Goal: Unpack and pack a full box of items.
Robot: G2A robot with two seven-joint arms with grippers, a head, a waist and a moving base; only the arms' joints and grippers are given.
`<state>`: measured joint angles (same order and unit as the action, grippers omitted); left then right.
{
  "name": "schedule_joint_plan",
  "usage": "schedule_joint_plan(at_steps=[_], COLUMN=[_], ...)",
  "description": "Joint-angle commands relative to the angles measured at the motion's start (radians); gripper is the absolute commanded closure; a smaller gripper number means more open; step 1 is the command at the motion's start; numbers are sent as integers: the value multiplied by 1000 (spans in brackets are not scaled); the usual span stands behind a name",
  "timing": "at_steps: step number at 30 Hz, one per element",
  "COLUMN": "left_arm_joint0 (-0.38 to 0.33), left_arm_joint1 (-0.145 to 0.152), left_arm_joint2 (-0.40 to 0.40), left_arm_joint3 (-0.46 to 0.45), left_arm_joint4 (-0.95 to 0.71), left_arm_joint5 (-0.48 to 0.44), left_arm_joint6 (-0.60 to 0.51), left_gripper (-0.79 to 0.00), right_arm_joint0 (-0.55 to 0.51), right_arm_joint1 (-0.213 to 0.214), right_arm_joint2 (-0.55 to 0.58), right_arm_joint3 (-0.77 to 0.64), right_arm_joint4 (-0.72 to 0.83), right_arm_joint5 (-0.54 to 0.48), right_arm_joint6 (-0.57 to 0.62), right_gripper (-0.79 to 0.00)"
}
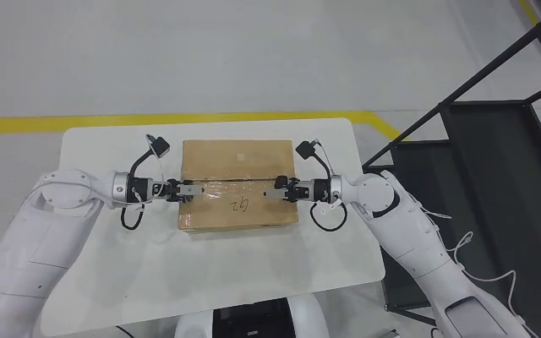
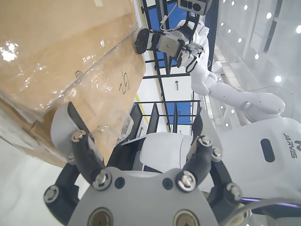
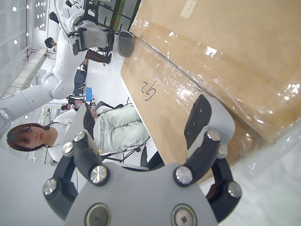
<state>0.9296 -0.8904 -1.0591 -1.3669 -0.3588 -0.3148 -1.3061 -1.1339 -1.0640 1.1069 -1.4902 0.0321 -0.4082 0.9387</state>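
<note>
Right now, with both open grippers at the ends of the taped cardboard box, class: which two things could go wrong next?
1. Clear tape covers the cardboard box's top seam, so the left gripper or right gripper may slip on it or tear the cardboard.
2. The grippers sit at opposite ends, so an uneven pull could slide or turn the box on the white table.

I am getting bright, even overhead light across the white worktop [image 1: 110, 253]. Ceiling lamps [image 2: 277, 78] are glaring, clear tape [image 3: 211, 50] on the box [image 3: 235, 12] is glinting, and straight lines are bowing near the wrist views' edges.
</note>
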Motion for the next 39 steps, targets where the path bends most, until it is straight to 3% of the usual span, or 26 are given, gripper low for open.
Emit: schedule_joint_plan(at_steps=[1, 3, 8, 11, 21, 29, 31, 32, 39], left_arm_joint0=[-6, -12, -21, -28, -55, -70, -73, -74, -89], left_arm_joint1=[0, 0, -1, -1, -6, -12, -14, -16, -22], left_arm_joint2=[1, 1, 5, 11, 34, 42, 45, 49, 65], left_arm_joint3=[-1, -4, -2, 1, 13, 17, 19, 22, 33], left_arm_joint4=[7, 22, 43, 60, 99, 86, 81, 81, 86], left_arm_joint5=[5, 6, 24, 40, 76, 68, 64, 64, 64], left_arm_joint6=[-4, -9, -16, -24, -48, -42, -33, -33, -40], left_gripper=[-760, -696, -388, -317, -228, -209, -117, 0, 0], right_arm_joint0=[0, 1, 4, 7, 13, 17, 18, 19, 20], right_arm_joint1=[0, 0, 0, 0, 0, 1, 1, 1, 1], right_arm_joint2=[-1, -1, -7, -10, -15, -19, -21, -22, -22], right_arm_joint3=[0, 0, -2, -1, 3, 5, 6, 6, 13], right_arm_joint4=[-2, -2, -3, -5, -2, -1, -1, -1, 3], right_arm_joint5=[1, 1, 2, 2, -1, -6, -6, -7, -12], right_arm_joint6=[-1, -2, -3, -3, 3, 6, 6, 6, 4], right_gripper=[-785, -785, -785, -785, -785, -785, -785, -785, -785])
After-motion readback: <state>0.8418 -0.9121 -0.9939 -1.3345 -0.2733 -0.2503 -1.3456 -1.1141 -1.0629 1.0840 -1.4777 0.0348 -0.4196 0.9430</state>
